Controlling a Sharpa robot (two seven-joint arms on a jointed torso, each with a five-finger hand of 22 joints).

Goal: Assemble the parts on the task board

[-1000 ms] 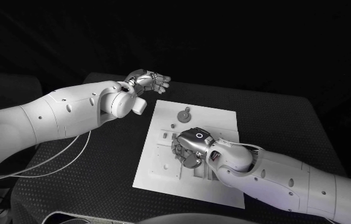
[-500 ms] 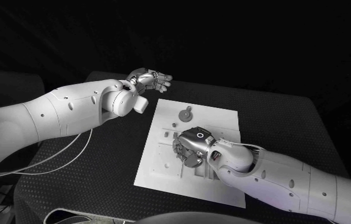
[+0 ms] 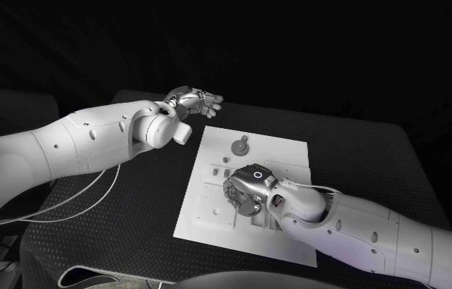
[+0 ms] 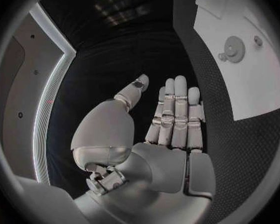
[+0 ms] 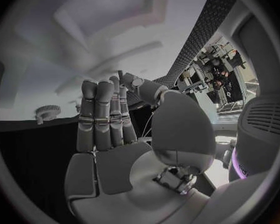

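Leftmost, the robot's left arm [image 3: 85, 142] reaches in over the black table [image 3: 132, 217] and ends beyond the far left corner of the task board [image 3: 283, 237], well clear of it. Its left hand [image 3: 195, 102] hangs above the table with nothing in it; the left wrist view shows the fingers [image 4: 176, 109] straight and side by side, the thumb set a little apart, the palm bare, so the hand is released. A thin pale cable [image 3: 80, 207] loops on the table under that arm. Next comes the task board, a white plate lying in the middle of the table with its long side running away from the robot. Near its far end sits a round grey part [image 3: 240, 147] with a small tab at its top, and that same part also appears in the left wrist view [image 4: 232, 50] on the white plate. Small pieces lie along the board's left half, too small to tell apart. Further right, the right hand [image 3: 245, 191] is held just above the middle of the board, back upward, fingers bent toward the plate. In the right wrist view its fingers [image 5: 102, 114] are bent and close together with a toothed round part [image 5: 47, 113] beside them; whether the hand grips anything I cannot tell.
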